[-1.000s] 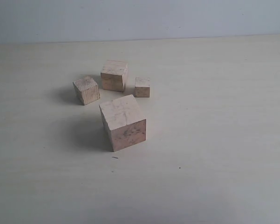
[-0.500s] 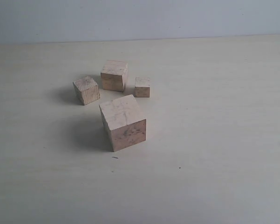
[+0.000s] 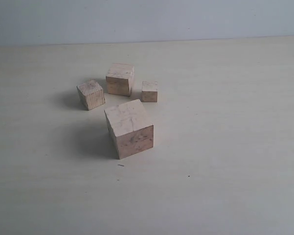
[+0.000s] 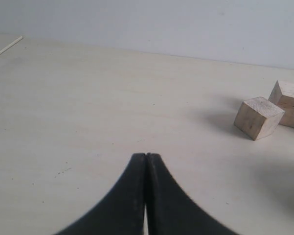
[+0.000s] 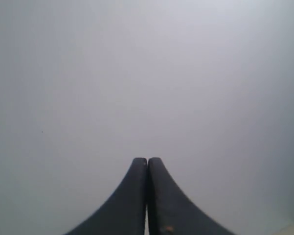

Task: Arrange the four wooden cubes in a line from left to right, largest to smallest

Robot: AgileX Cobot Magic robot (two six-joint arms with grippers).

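Note:
Four pale wooden cubes sit in a loose cluster on the table in the exterior view. The largest cube [image 3: 129,128] is nearest the front. Behind it stand a mid-sized cube [image 3: 120,79], a smaller cube [image 3: 91,94] to its left and the smallest cube [image 3: 149,91] to its right. No arm shows in the exterior view. In the left wrist view my left gripper [image 4: 146,155] is shut with nothing in it, raised over bare table, well apart from a small cube [image 4: 258,117] and another cube [image 4: 288,104] at the frame edge. My right gripper [image 5: 147,160] is shut and empty, facing a plain grey wall.
The pale table [image 3: 225,147] stretches wide around the cubes, with a grey-blue wall [image 3: 147,19] behind its far edge. A thin white strip [image 4: 6,49] lies near the table's far corner in the left wrist view.

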